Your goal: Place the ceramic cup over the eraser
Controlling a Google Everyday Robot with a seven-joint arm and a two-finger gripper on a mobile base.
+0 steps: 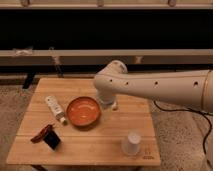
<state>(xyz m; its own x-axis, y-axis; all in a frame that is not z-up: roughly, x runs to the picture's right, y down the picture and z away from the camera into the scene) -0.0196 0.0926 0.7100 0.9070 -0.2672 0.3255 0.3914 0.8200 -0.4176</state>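
The ceramic cup (132,143) is small, white and tapered, and stands at the front right of the wooden table (125,117). The eraser (51,139) is a small black block near the front left, next to a flat red-brown piece (41,133). My gripper (109,104) hangs under the white arm above the table's middle, just right of the orange bowl (83,111). It is well apart from both the cup and the eraser.
A long white tube-shaped bottle (55,109) lies left of the bowl. The white arm (160,89) reaches in from the right across the table's back right. A dark shelf and rail run behind the table.
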